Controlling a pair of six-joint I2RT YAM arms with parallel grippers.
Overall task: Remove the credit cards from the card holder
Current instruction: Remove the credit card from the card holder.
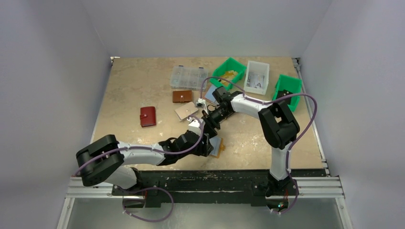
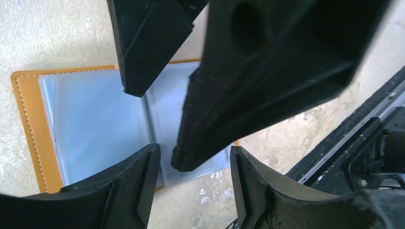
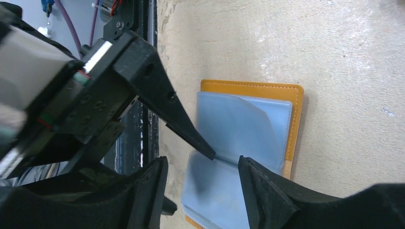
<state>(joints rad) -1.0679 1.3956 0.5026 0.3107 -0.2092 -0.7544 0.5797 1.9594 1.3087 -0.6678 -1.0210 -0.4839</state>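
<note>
Cards, not clear to see inside the open yellow card holder (image 3: 248,124) by the near edge of the surface (image 1: 143,81), should be thin, stiff and slippery, best pinched by a bare edge; left end effector (image 2: 193,151) and right end effector (image 3: 201,162) hang spread above, holding nothing.

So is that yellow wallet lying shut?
No, the holder lies spread open flat, its pale blue inside facing up.
</note>
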